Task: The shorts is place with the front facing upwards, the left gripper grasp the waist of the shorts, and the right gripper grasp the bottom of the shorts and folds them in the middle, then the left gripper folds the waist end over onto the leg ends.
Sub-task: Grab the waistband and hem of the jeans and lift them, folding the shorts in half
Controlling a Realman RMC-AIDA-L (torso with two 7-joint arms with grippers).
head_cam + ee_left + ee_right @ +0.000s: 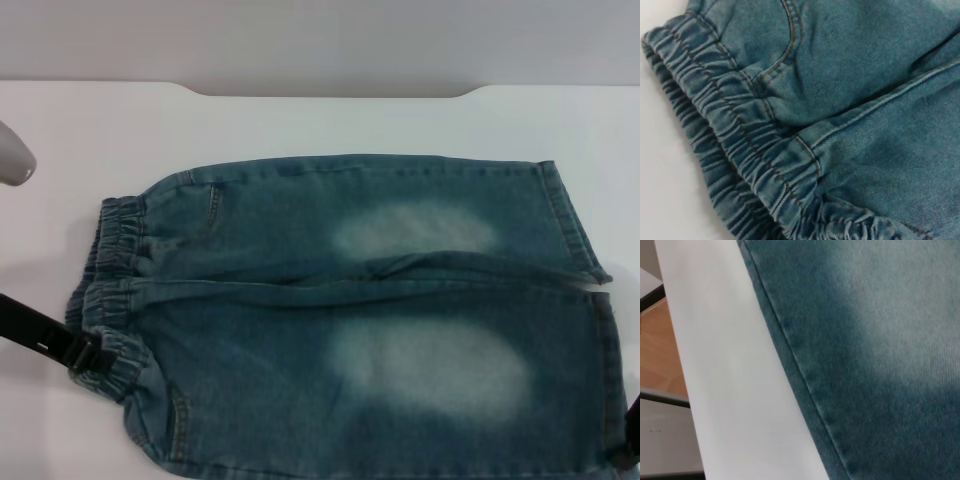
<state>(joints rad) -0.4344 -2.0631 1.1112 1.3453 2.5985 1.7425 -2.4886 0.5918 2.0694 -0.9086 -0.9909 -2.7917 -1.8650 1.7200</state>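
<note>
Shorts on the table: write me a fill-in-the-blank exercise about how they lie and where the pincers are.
1. The shorts lie flat on a ____ table.
2. The waist points toward the robot's ____ side.
3. The left pincer sits at the ____ of the shorts.
4. Each leg shows a pale faded ____ on the denim.

Missing words: white; left; waist; patch

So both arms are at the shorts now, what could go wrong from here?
1. The left gripper sits at the near corner of the puckered waist, where the elastic is bunched in layers; it could pinch only one layer.
2. The right gripper barely shows at the hem, so its grasp is hard to verify.
3. A ridge between the legs of the shorts may skew the fold.
</note>
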